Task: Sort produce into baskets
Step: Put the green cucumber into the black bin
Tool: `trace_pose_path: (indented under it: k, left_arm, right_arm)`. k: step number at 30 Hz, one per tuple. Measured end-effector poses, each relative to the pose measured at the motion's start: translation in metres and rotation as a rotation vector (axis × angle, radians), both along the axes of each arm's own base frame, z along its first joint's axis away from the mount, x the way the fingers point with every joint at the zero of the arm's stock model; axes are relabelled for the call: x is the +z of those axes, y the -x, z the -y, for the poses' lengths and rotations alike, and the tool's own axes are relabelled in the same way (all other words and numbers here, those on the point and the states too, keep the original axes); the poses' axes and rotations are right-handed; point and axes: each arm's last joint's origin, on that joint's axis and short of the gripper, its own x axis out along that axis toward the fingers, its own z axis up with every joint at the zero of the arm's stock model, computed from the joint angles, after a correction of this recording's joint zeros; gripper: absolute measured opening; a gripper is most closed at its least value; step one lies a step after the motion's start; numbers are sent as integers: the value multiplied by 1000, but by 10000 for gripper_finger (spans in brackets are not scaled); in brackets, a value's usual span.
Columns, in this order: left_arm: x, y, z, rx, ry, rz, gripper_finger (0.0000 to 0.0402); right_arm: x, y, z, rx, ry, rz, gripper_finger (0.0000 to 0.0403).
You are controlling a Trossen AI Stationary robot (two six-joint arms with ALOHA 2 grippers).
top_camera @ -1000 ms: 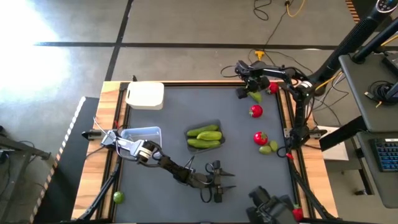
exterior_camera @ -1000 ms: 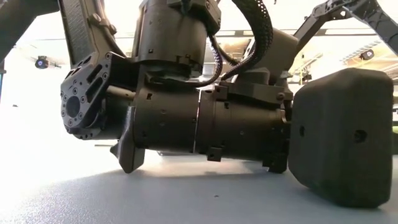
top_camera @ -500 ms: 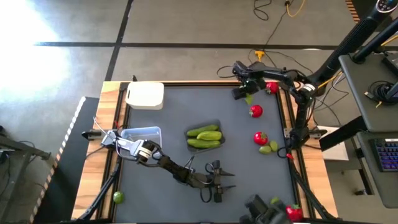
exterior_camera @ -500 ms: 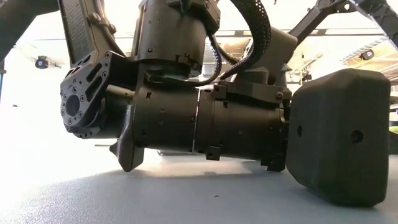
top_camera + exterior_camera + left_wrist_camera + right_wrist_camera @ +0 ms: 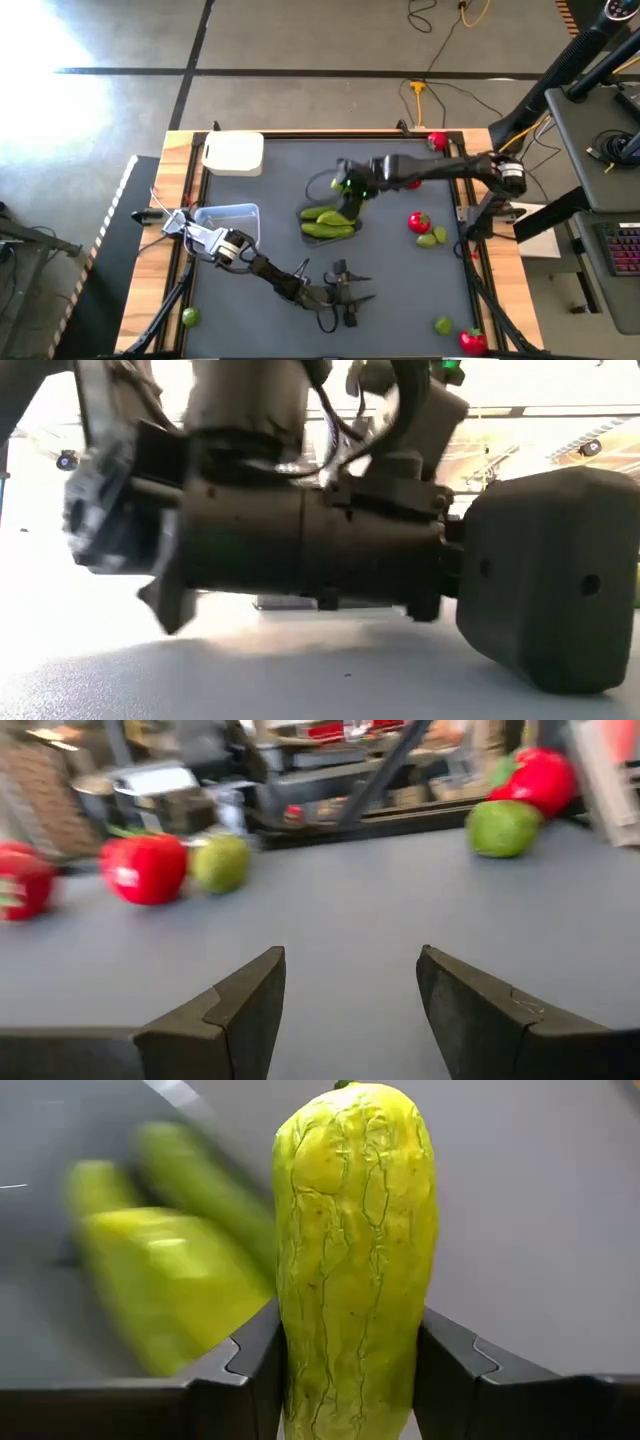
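Looking down from overhead, the right gripper hangs just above the dark basket mid-bench, a cucumber in its jaws. The left gripper lies low near the front edge. The white basket and clear basket sit to the left. At bench level, an arm's dark housing blocks much of the view. Past the left wrist, jaws stand wide, empty, facing a red fruit and lime. Past the right wrist, jaws clamp the cucumber upright.

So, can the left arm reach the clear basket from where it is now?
Probably yes: the clear basket sits right by the left arm's base, nothing lies between, and the open left tool is empty, though the arm must fold back.
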Motion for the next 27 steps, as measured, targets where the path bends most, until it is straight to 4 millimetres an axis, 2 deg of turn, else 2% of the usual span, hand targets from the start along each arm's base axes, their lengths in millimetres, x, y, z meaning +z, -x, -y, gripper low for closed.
trace_pose_path:
  k: [5,9,17,22,27]
  left_arm:
    - [7,15,20,182,-115,4,210]
    - [5,24,25,290,-123,5,210]
    - [-4,50,29,482,-26,51,210]
    - [-8,60,28,513,22,70,210]
    - [-7,62,29,520,47,85,210]
  right_arm:
    - [3,-10,-48,174,57,65,149]
    - [-3,-17,-64,307,111,68,155]
    - [-36,-39,-62,499,231,9,157]
    - [-49,-41,-63,548,243,-45,203]
    - [-42,-39,-63,542,242,-37,253]
